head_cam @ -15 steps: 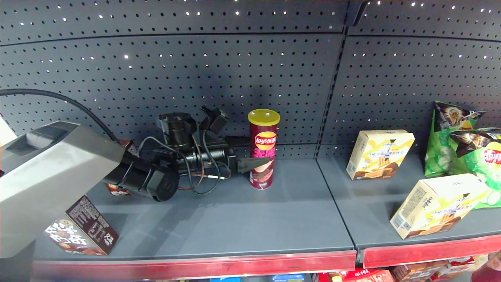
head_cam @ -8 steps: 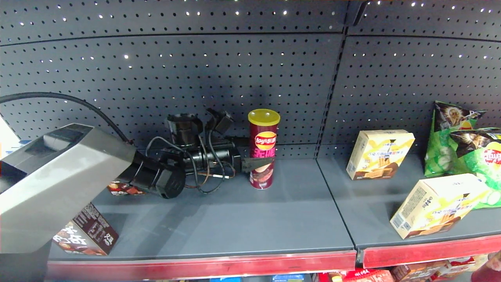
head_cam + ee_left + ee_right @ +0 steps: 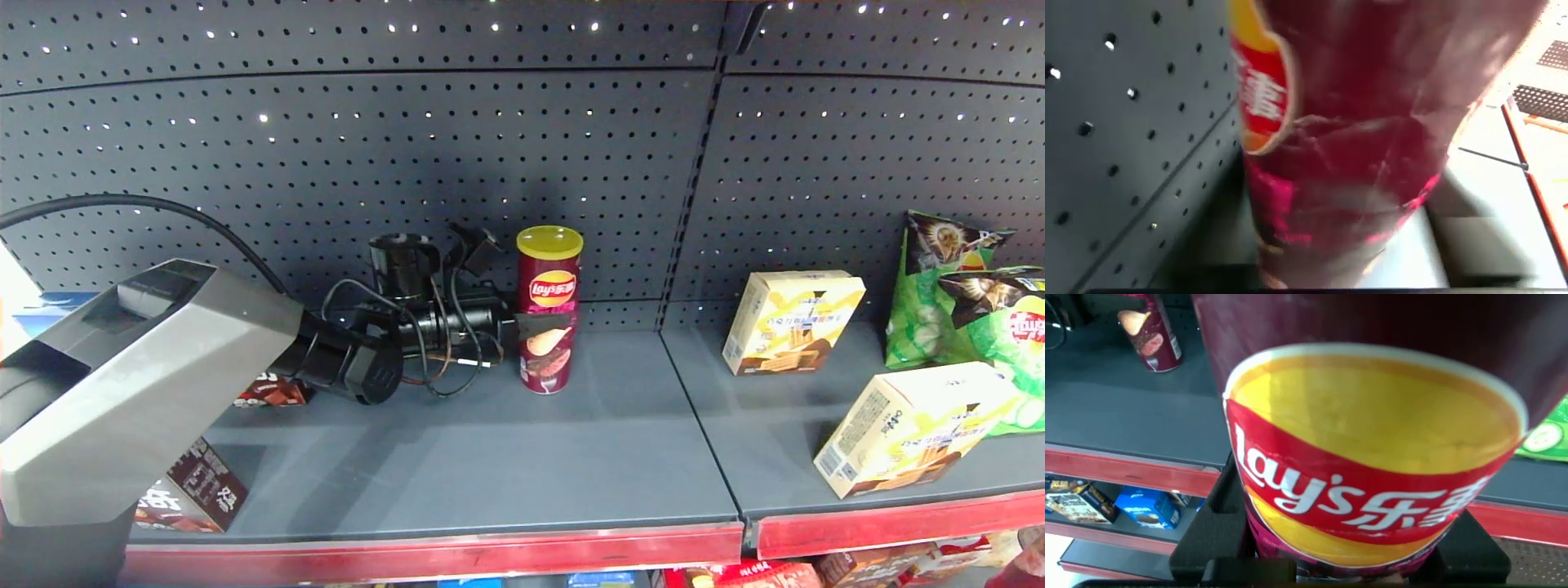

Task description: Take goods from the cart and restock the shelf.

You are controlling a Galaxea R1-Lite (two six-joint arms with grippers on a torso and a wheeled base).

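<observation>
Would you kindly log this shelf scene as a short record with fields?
shelf can: upright at back of shelf
left gripper: around shelf can
right gripper: holds second can
shelf right: yellow boxes, green bags
shelf left: brown box at front edge

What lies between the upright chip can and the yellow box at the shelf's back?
No goods: in the head view, the chip can and the yellow box have only bare grey shelf between them, crossed by the seam joining two panels.
</observation>
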